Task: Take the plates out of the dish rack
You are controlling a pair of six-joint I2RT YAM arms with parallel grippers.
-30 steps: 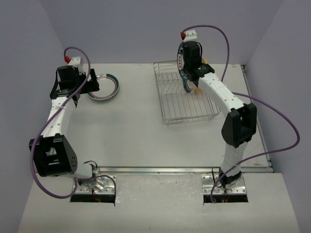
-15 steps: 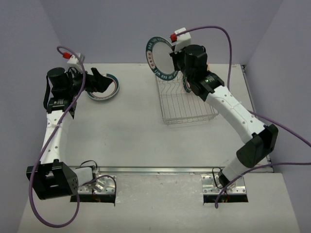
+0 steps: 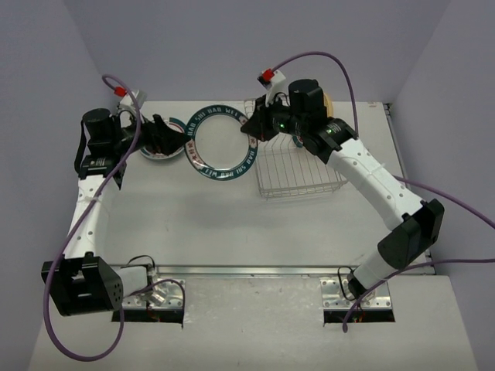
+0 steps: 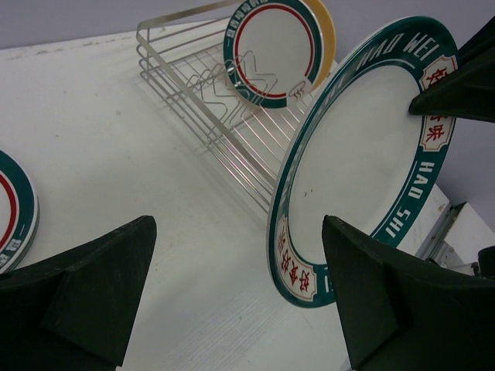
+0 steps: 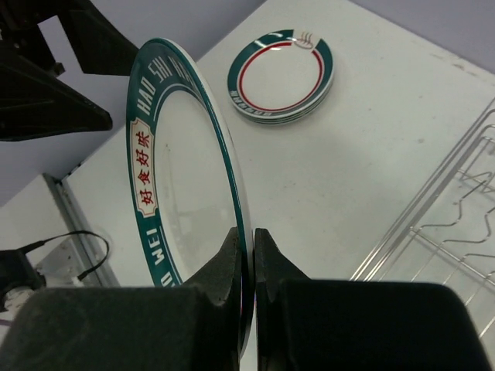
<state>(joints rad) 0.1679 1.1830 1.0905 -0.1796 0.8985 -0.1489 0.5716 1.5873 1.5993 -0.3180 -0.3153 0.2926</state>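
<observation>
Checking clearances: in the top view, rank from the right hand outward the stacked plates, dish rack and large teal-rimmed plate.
1. Large teal-rimmed plate, pinched in the right hand.
2. Dish rack, close on its right.
3. Stacked plates, far left.

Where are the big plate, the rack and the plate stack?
big plate (image 4: 356, 158): left wrist view, white middle.
rack (image 3: 298, 171): top view, wire floor.
plate stack (image 5: 280, 73): right wrist view, white middle.
</observation>
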